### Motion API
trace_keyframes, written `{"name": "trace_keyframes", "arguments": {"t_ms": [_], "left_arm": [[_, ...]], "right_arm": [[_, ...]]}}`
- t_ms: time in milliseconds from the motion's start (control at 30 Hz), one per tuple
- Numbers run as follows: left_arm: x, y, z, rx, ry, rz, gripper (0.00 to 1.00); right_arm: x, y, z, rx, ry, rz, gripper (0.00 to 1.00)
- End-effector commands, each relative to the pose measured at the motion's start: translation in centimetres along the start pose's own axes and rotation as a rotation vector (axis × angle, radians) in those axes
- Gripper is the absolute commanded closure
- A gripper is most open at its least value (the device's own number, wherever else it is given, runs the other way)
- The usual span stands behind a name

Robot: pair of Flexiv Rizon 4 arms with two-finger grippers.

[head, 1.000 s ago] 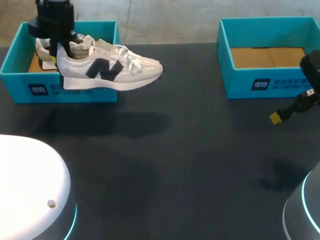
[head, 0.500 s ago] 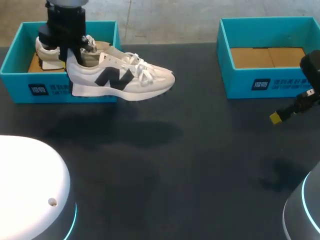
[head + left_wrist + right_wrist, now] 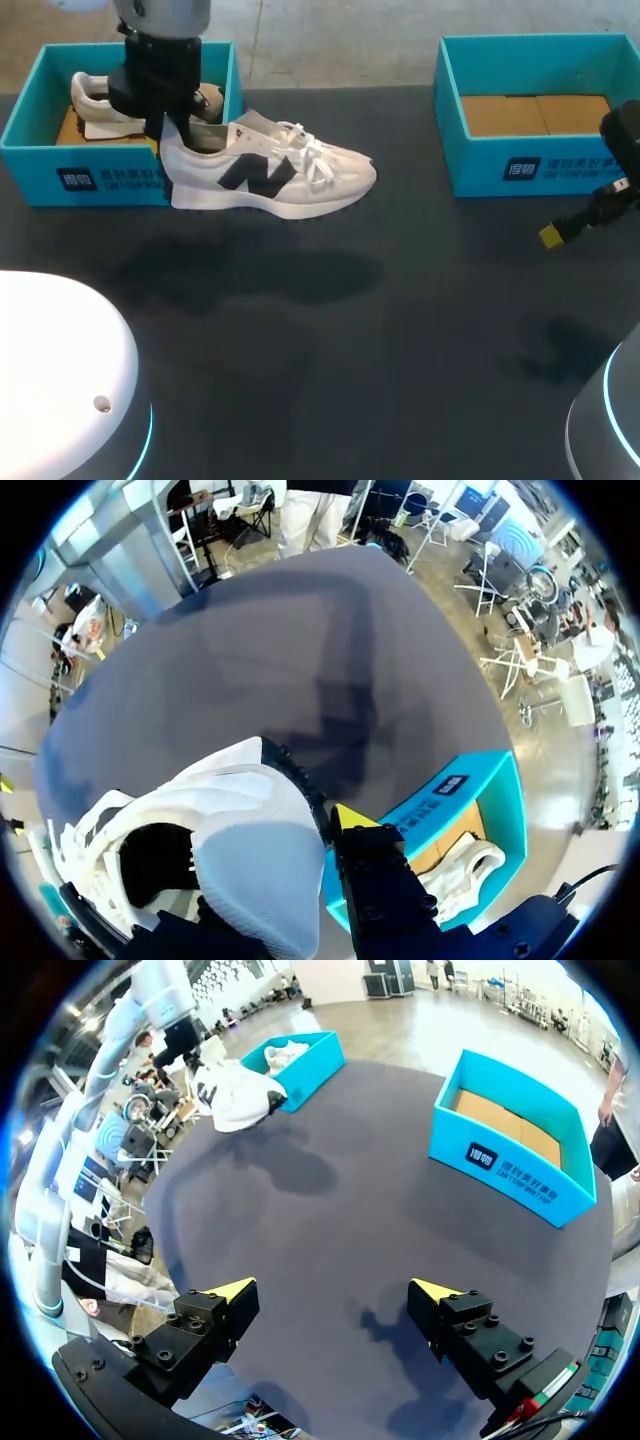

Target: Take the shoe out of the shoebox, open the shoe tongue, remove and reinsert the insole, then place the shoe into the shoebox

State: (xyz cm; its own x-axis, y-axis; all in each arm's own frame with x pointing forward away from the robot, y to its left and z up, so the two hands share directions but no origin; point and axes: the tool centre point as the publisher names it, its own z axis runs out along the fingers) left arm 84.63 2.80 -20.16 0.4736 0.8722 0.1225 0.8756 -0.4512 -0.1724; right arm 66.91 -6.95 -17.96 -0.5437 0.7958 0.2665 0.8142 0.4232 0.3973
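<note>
A white sneaker (image 3: 270, 175) with a dark side logo hangs in the air just in front of the left teal shoebox (image 3: 100, 182), toe pointing right. My left gripper (image 3: 170, 130) is shut on its heel collar. In the left wrist view one yellow-tipped finger (image 3: 350, 818) presses the outside of the sneaker's heel (image 3: 250, 860), and the other finger is hidden inside the shoe. A second shoe (image 3: 95, 105) lies in that box. My right gripper (image 3: 335, 1290) stands open over bare table at the right, far from the sneaker (image 3: 235, 1095).
A second teal shoebox (image 3: 540, 165) (image 3: 510, 1150) with a brown cardboard floor stands at the back right, also seen ahead of my right gripper. The dark table (image 3: 400, 330) spreads wide between the two boxes. The sneaker's shadow falls on it below the shoe.
My left gripper has carried the sneaker to the right and forward, out from over the left box to above the table. The right arm has not moved.
</note>
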Motion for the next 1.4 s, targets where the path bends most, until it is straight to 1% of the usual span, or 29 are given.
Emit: {"name": "trace_keyframes", "arguments": {"t_ms": [33,167,467,1300,1400], "left_arm": [[-0.6,-0.4,0.2,-0.032,0.004,-0.02,1.0],[-0.9,-0.4,0.2,-0.06,0.003,-0.06,1.0],[-2.8,0.0,0.8,-0.034,0.001,-0.059,1.0],[-2.8,0.0,0.8,-0.034,0.001,-0.059,1.0],[-3.4,-0.5,0.7,-0.038,-0.004,-0.054,1.0]], "right_arm": [[0.0,0.0,0.1,0.0,-0.001,0.001,0.0],[0.0,0.0,0.1,0.0,-0.001,0.001,0.0],[0.0,0.0,0.1,0.0,-0.001,0.001,0.0],[0.0,0.0,0.1,0.0,-0.001,0.001,0.0],[0.0,0.0,0.1,0.0,-0.001,0.001,0.0]]}}
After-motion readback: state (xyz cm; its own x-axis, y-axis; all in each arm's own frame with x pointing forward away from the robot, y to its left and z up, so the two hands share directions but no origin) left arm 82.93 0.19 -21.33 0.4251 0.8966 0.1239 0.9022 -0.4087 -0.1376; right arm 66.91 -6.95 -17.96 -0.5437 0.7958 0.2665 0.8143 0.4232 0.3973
